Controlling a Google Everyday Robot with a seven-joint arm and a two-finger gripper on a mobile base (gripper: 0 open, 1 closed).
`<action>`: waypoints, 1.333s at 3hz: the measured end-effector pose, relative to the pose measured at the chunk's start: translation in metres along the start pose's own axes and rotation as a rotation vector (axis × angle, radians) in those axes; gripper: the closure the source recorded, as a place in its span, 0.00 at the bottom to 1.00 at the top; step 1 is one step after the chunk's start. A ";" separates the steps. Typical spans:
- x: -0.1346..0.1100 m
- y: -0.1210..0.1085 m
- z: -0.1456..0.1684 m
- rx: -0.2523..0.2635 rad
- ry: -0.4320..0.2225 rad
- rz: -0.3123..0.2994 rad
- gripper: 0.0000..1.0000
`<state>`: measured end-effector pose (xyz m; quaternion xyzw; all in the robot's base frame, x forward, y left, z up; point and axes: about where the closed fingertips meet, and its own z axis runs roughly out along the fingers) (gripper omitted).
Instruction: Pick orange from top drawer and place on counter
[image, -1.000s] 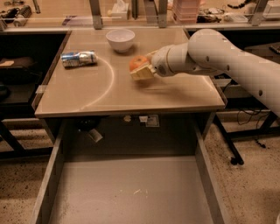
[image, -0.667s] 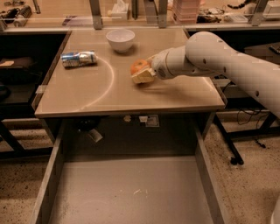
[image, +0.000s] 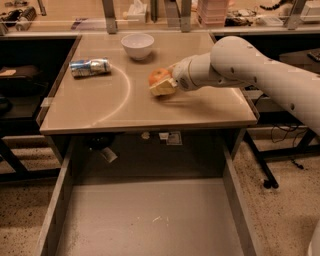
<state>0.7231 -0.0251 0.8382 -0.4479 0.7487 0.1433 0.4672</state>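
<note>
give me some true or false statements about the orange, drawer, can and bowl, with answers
1. The orange lies in the drawer. False: it lies on the counter by the gripper.
2. The drawer is pulled open. True.
3. The can stands upright. False: it lies on its side on the counter's left part.
4. The bowl sits on the counter, beyond the orange. True.
</note>
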 end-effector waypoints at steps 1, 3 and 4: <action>0.000 0.000 0.000 0.000 0.000 0.000 0.42; 0.000 0.000 0.000 0.000 0.000 0.000 0.00; 0.000 0.000 0.000 0.000 0.000 0.000 0.00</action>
